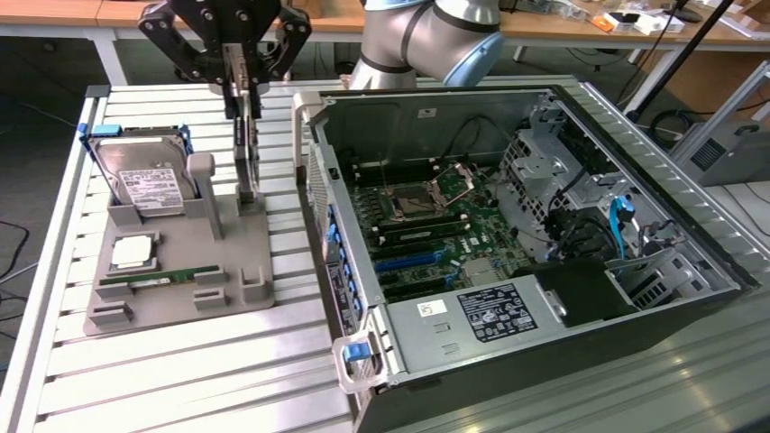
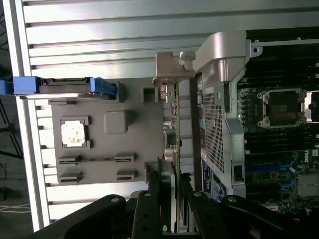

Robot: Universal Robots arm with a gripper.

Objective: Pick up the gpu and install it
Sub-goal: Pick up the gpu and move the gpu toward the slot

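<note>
Now gripping the gpu (image 1: 248, 153) by its upper end with the tool (image 1: 244, 97), fingers clenched on both faces. Same grasp seen from the wrist (image 2: 172, 186): card (image 2: 175, 124) edge-on, silver bracket at the far end from the tool. Hanging upright over the grey holder tray (image 1: 180, 298); cannot tell whether the lower end touches it.

Exterior view, from the card:
- Hard drive (image 1: 144, 180) at 9 o'clock, standing in the tray.
- Processor chip (image 1: 132, 253) and RAM stick (image 1: 157, 278) at 7 o'clock.
- Open computer case (image 1: 316, 180) just beside at 3 o'clock, motherboard (image 1: 445, 207) exposed.

All resting on slatted metal bench (image 1: 180, 379).
</note>
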